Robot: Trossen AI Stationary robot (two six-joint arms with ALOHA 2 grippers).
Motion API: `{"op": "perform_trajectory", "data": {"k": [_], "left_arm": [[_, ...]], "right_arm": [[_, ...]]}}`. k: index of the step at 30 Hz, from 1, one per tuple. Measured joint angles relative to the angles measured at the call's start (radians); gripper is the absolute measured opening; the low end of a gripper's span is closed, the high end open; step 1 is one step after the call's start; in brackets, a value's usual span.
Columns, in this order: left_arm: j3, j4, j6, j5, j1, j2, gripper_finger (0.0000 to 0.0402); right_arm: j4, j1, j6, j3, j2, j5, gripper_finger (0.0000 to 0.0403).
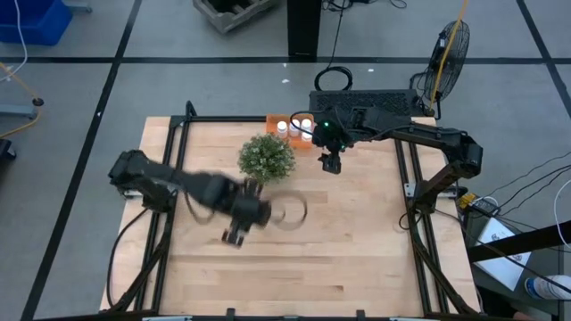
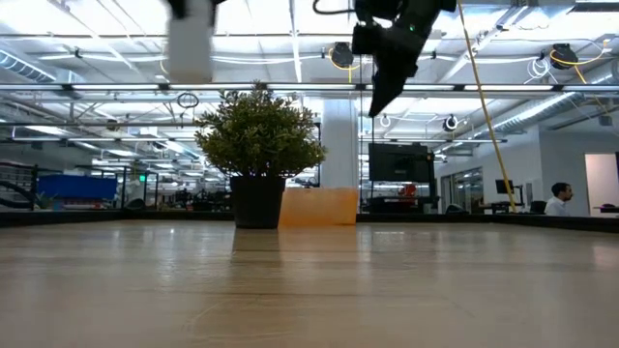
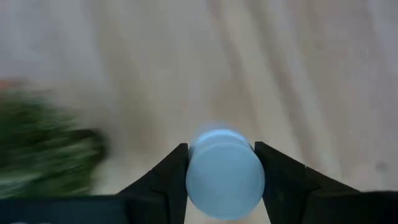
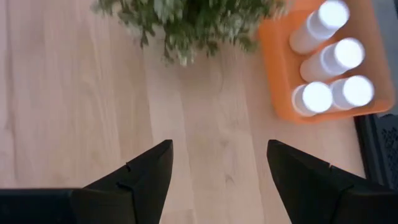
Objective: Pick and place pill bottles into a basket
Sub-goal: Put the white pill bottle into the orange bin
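Wooden bench (image 1: 294,250), pale planks in a black frame, on a grey floor with dark lines.

High view: potted plant (image 1: 266,157) just above frame centre. Orange basket (image 1: 287,130) at the plant's upper right, touching the bench's far edge, white pill bottles (image 1: 295,126) standing in it. Left tool (image 1: 235,235) below and left of the plant, blurred. Right tool (image 1: 332,164) right of the plant, just below the basket, above bare wood.

Low view: plant in its dark pot at centre, the basket showing orange behind its right side. One white pill bottle (image 2: 191,43) at upper left of the frame, high off the bench. Right tool at top centre, pointing down. A seated person (image 2: 557,199) far right in the room behind.

Left wrist view: left tool (image 3: 222,180) clamped on a white-capped pill bottle (image 3: 224,174) at lower centre; plant a green blur at left.

Right wrist view: right tool (image 4: 217,171) with fingers apart, nothing between them; four pill bottles (image 4: 326,68) upright in the basket (image 4: 277,65) at upper right; plant along the top edge.
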Motion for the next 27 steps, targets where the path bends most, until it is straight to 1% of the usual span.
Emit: {"op": "perform_trajectory", "data": {"k": [6, 9, 13, 15, 19, 23, 27], "left_arm": [[0.241, -0.125, 0.173, -0.007, 0.262, -0.012, 0.0160], [0.331, -0.128, 0.250, -0.006, 0.403, -0.012, 0.0160], [0.422, -0.127, 0.336, -0.002, 0.575, -0.011, 0.0160], [0.450, -0.113, 0.371, 0.000, 0.648, -0.011, 0.0160], [0.465, -0.070, 0.436, 0.003, 0.763, -0.011, 0.0160], [0.466, -0.010, 0.496, 0.043, 0.848, 0.016, 0.0160], [0.465, 0.048, 0.555, 0.057, 0.903, 0.086, 0.0160]], "right_arm": [[0.097, -0.015, -0.053, -0.115, 0.000, -0.002, 0.0251], [0.169, -0.015, -0.089, -0.180, 0.000, -0.002, 0.0251], [0.267, -0.014, -0.087, -0.256, 0.000, -0.004, 0.0251], [0.326, -0.006, -0.082, -0.298, 0.000, -0.003, 0.0251], [0.435, 0.007, -0.041, -0.371, 0.000, -0.004, 0.0251], [0.519, 0.025, -0.005, -0.430, 0.000, -0.004, 0.0251], [0.563, 0.051, 0.030, -0.454, 0.000, -0.004, 0.0251]]}}
